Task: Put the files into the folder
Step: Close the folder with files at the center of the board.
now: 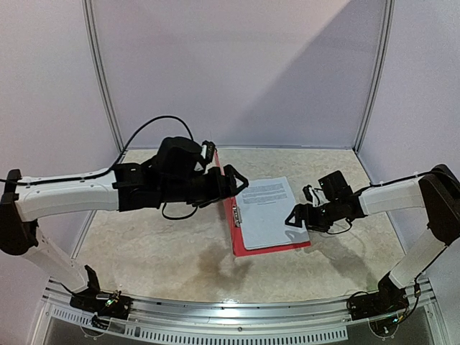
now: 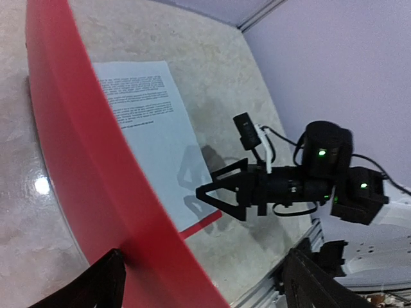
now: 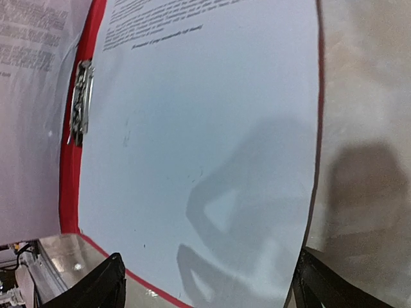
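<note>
Files [image 1: 269, 212] on folder [image 1: 233, 237] beside right gripper [image 1: 295, 215], left gripper [image 1: 237, 180] at raised cover [image 2: 96, 160], both spread wide

The folder [image 1: 282, 247] lay open mid-table with its left cover [image 2: 77, 128] tipped up on edge, a red wall running 12 to 6 o'clock. The left gripper [image 1: 231, 181], fingers spread, straddled the cover's top edge from 9 o'clock and blocked that side. At 3 o'clock the right gripper [image 1: 293, 218], also spread wide, hung low over the sheet's [image 1: 267, 208] right edge. Between them the sheet's middle was free from above, save the clip [image 1: 236, 214] by the spine. Bare table [image 1: 151, 251] lay free at 6 and 7 o'clock; walls [image 1: 237, 72] closed 12, 9 and 3.
</note>
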Motion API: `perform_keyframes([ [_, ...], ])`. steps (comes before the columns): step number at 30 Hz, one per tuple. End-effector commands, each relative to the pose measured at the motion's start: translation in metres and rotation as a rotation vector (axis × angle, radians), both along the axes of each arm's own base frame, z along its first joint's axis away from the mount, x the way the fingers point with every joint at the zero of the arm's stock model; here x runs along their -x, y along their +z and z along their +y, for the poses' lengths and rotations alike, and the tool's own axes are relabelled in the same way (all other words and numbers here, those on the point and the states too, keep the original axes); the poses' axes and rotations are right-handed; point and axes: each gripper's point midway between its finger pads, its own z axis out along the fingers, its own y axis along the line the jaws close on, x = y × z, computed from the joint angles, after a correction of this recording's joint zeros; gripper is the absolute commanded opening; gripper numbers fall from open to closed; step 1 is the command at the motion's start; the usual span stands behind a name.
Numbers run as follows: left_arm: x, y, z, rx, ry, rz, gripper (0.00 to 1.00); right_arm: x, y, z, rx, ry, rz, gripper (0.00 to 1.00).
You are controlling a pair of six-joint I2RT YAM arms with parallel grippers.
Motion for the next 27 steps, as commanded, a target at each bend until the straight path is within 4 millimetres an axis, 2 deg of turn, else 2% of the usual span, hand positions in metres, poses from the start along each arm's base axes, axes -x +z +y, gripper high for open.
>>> perform_keyframes([
  [1,-0.001,-0.046,-0.012,-0.243,-0.106,-0.020,0.86,0.059,-0.029,0.014,-0.038,0.036,0.212,0.89],
  [5,-0.007,-0.025,-0.054,-0.259,-0.190,-0.106,0.87,0.074,-0.023,0.027,-0.160,0.042,0.239,0.90],
  [8,0.001,-0.020,-0.093,-0.293,-0.282,-0.149,0.91,0.079,-0.023,0.021,-0.166,0.004,0.261,0.92],
  [9,0.006,-0.020,-0.105,-0.303,-0.318,-0.152,0.98,0.077,-0.018,0.017,-0.153,-0.013,0.242,0.93],
  [12,0.024,-0.008,-0.135,-0.292,-0.417,-0.182,1.00,0.069,-0.006,-0.006,-0.090,-0.101,0.209,0.96],
  [15,0.030,0.016,-0.142,-0.270,-0.443,-0.238,0.99,0.054,0.006,-0.035,-0.061,-0.213,0.169,0.97],
  [18,0.014,0.038,-0.119,-0.301,-0.372,-0.315,1.00,0.035,0.022,-0.059,-0.042,-0.295,0.078,0.97],
  [21,-0.019,0.032,-0.076,-0.345,-0.264,-0.297,1.00,0.022,0.035,-0.060,-0.051,-0.296,0.011,0.97],
  [24,-0.055,-0.005,-0.025,-0.426,-0.143,-0.223,0.99,0.013,0.035,-0.052,-0.062,-0.254,-0.008,0.96],
  [27,-0.074,-0.052,0.015,-0.491,-0.061,-0.126,0.99,0.000,0.032,-0.044,-0.058,-0.228,-0.005,0.94],
])
